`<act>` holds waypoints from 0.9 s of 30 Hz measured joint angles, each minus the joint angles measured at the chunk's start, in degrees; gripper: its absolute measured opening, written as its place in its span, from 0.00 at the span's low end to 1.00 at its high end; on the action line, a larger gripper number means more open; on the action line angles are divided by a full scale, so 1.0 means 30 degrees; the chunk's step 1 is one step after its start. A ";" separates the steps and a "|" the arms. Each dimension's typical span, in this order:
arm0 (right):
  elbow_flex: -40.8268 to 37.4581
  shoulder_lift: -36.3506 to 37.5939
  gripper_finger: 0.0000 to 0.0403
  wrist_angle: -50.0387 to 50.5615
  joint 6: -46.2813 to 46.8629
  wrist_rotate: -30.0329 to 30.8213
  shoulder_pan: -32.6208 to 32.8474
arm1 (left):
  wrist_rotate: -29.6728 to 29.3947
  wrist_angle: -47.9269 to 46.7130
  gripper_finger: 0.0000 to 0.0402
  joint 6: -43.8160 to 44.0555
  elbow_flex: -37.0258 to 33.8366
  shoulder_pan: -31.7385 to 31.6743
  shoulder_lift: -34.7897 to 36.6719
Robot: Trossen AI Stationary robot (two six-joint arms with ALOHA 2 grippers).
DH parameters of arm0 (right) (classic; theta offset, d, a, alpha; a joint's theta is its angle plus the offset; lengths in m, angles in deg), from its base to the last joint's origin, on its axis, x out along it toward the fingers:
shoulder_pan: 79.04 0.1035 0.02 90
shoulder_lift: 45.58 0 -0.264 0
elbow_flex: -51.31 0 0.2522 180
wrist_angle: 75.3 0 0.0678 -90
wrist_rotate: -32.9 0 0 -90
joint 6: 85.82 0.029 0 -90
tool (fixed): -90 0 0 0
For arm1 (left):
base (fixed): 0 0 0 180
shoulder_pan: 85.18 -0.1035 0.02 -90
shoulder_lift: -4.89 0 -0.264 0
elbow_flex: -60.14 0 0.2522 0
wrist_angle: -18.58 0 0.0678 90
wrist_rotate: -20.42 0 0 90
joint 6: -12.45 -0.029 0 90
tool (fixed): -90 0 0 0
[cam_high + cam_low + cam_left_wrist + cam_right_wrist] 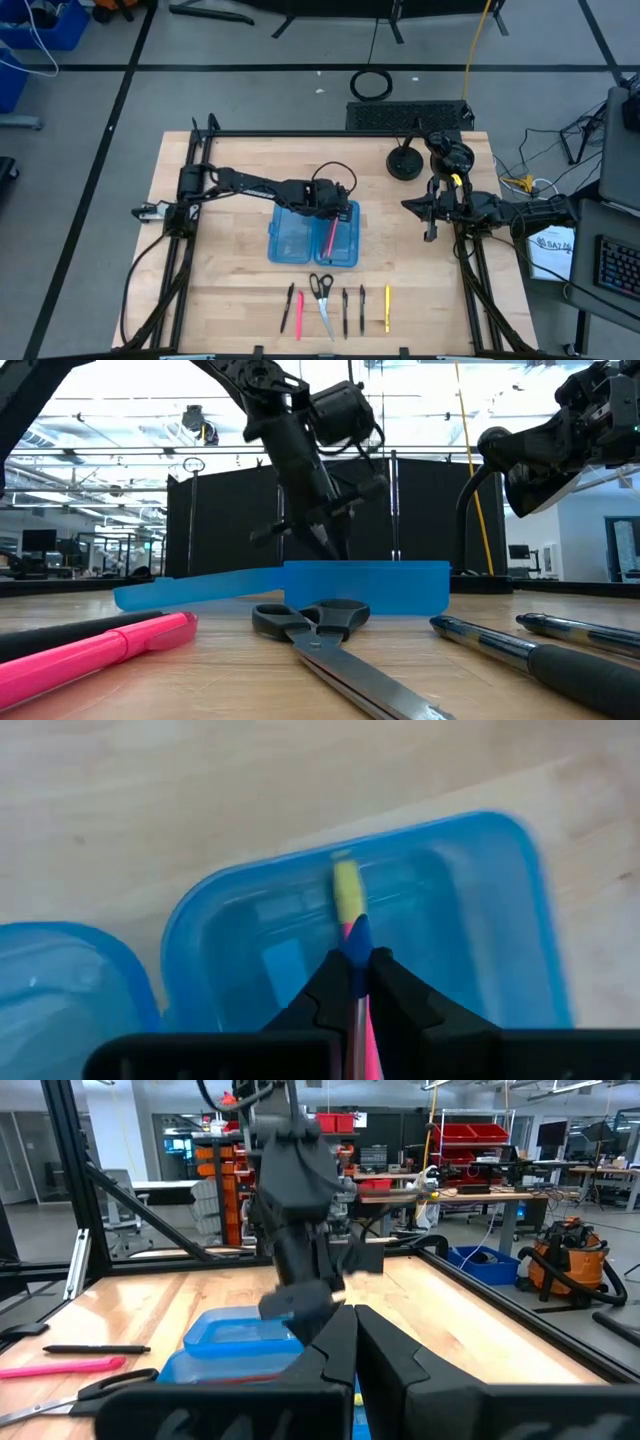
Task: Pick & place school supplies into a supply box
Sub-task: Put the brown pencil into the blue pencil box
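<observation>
Note that the left gripper (329,213) hangs over the right half of the open blue box (312,234), which lies near the middle of the table (230,290). In the left wrist view its fingers (400,995) are clenched on a pink pen (354,990) with a blue band and a yellow end, and the yellow end points down into the box half. From above you see the pen as a red-pink line lying lengthwise inside that right half; whether its tip touches the floor of the box cannot be told. The left half of the box holds nothing that you can see. The right gripper (428,208) waits at the right side of the table, well apart from the box, with its fingers (400,1355) pressed together on nothing. Find the remaining supplies in a row along the near edge of the table, in front of the box: a black pen (288,306), a pink pen (298,313), the scissors (323,298), two more black pens (345,311) (362,305) and a yellow pencil (387,307). In the low view the scissors lie with their black handles toward the box and their blades toward the camera.
</observation>
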 joint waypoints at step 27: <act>0.0000 -0.0142 0.00 0.0001 0.0011 0.0011 0.0004 | -0.0568 0.0524 0.26 -0.1294 -0.0007 0.0404 -0.0682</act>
